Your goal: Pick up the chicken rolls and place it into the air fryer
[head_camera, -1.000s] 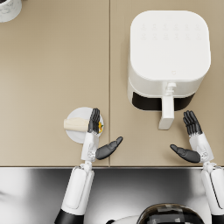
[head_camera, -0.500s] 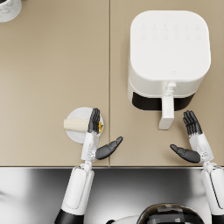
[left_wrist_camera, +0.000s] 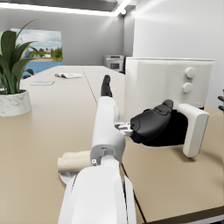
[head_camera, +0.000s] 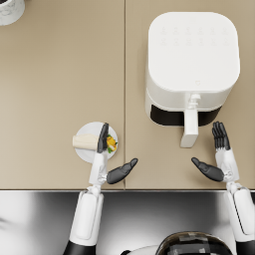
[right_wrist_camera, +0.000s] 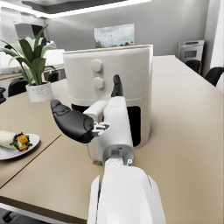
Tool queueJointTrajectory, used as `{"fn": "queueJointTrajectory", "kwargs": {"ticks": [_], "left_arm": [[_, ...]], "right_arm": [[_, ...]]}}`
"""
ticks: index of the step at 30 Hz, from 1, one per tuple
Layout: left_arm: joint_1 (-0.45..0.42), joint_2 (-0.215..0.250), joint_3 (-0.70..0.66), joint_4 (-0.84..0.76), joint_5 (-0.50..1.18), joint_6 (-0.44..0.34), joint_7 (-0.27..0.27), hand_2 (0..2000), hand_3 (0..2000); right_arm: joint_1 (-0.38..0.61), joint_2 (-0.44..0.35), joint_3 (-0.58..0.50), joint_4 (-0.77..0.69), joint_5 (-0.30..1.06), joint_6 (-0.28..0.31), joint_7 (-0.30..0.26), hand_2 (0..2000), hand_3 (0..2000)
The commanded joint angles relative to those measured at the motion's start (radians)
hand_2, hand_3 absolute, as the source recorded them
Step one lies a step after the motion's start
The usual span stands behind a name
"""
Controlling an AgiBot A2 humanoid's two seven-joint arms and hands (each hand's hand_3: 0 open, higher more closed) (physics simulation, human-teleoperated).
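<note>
Two hands are in view above a tan table (head_camera: 60,79), and neither holds anything. The left hand (head_camera: 105,159) lies over the near edge of a small white plate (head_camera: 84,153); its fingers (head_camera: 103,137) extend straight across the plate and over the roll (head_camera: 84,142), and the thumb sticks out to the side, clear of the fingers. Whether the fingers touch the roll cannot be told from the head view. The left wrist view shows the roll (left_wrist_camera: 74,160) lying on its side on the plate, beside and below the forearm.

The roll is a pale wrap with yellow and green filling at one end (right_wrist_camera: 16,141). It sits on the plate near the table's front edge, well apart from the fryer (head_camera: 191,69).

The fryer is white and stands upright to the right of the plate. Its basket handle (head_camera: 190,127) points toward the robot, and a dark gap shows around the basket front.

The right hand (head_camera: 219,159) hangs just right of the handle, fingers straight and thumb spread wide, touching nothing.

A potted plant (left_wrist_camera: 13,83) stands at the table's far left corner.
</note>
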Motion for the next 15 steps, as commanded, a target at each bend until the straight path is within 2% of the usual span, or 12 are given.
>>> {"fn": "queueJointTrajectory", "kwargs": {"ticks": [1,6,15], "left_arm": [[0.001,0.003,-0.047,-0.008,0.045,0.000,0.000,0,0],[0.008,0.015,-0.093,-0.007,0.268,-0.001,-0.001,0,0],[0.049,0.033,-0.167,0.021,0.674,-0.001,-0.001,0,0]], "right_arm": [[0.024,-0.015,0.012,-0.017,0.045,0.000,0.000,0,0],[0.034,-0.034,0.015,-0.042,0.173,-0.001,0.001,0,0],[0.011,-0.046,0.015,-0.068,0.201,-0.001,0.001,0,0]]}}
